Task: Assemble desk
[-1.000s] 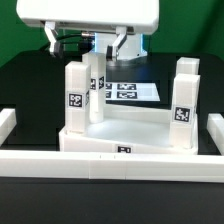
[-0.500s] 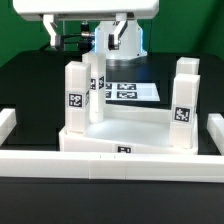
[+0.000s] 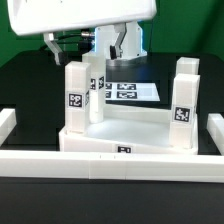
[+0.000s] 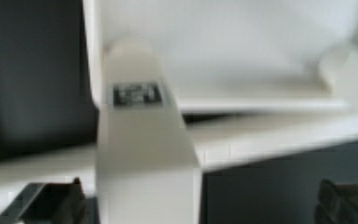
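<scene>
While the arm (image 3: pixel 85 15) hovers over the back of the desk, step in hand: seemingly lining up on one upright leg (my judgement, to grasp and tighten it).
Left rail (image 3: pixel 6 126): low white border on the black tabletop (image 3: pixel 30 80), apart from the desk.
Left legs: a front one (image 3: pixel 75 100) and one behind it (image 3: pixel 97 84), both upright on the desk board (image 3: pixel 125 128).
Desk board: lying inside the rails, just behind the front rail (image 3: pixel 110 160), rim up.
Marker board (image 3: pixel 130 91): flat behind the desk.
Right legs (image 3: pixel 183 105): upright; two posts, one behind the other.
Tool (image 4: pixel 194 203): spread wide with nothing in it; the dark fingertips (image 4: pixel 43 200) sit either side of a tagged leg (image 4: pixel 146 150), not touching it.
Doing it well: centre the leg between the fingers, since it sits nearer one of them, come down straight, close on flat faces, and avoid nudging neighbouring legs.
</scene>
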`<state>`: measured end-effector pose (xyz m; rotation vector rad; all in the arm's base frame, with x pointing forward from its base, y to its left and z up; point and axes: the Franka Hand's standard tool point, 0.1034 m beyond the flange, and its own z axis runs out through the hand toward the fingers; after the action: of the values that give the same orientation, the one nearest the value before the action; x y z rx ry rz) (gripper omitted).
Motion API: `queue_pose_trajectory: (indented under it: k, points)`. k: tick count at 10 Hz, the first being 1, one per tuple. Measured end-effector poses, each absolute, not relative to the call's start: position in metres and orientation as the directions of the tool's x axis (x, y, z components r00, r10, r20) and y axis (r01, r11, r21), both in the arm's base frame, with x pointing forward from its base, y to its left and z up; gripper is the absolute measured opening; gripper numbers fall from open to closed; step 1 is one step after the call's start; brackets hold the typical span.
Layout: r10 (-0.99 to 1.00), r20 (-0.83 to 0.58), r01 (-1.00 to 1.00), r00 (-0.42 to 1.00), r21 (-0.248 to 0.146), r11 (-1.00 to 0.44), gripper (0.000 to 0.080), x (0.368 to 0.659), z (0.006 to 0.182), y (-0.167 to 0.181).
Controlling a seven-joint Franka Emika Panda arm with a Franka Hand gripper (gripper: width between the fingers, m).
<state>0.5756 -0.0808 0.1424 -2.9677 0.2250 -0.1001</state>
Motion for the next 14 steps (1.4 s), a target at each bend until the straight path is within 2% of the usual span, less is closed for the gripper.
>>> queue_pose_trajectory:
  k: [1, 2, 6, 7, 8, 14]
  points:
    - [-0.146, 0.021, -0.14, 0.989, -0.171, -0.975, 0.0649, 0.58, 0.149, -0.087]
    - [-0.135, -0.041, -0.14, 0.99, -0.189, -0.972, 0.0649, 0.576, 0.148, -0.082]
    - [-0.132, -0.045, -0.138, 0.99, -0.189, -0.972, 0.0649, 0.579, 0.146, -0.083]
    - [-0.126, -0.032, -0.129, 0.991, -0.127, -0.983, 0.0649, 0.583, 0.146, -0.088]
    - [-0.104, 0.006, -0.103, 0.995, -0.082, -0.991, 0.0649, 0.588, 0.144, -0.089]
    - [-0.105, 0.022, -0.103, 0.994, -0.071, -0.992, 0.0649, 0.588, 0.14, -0.093]
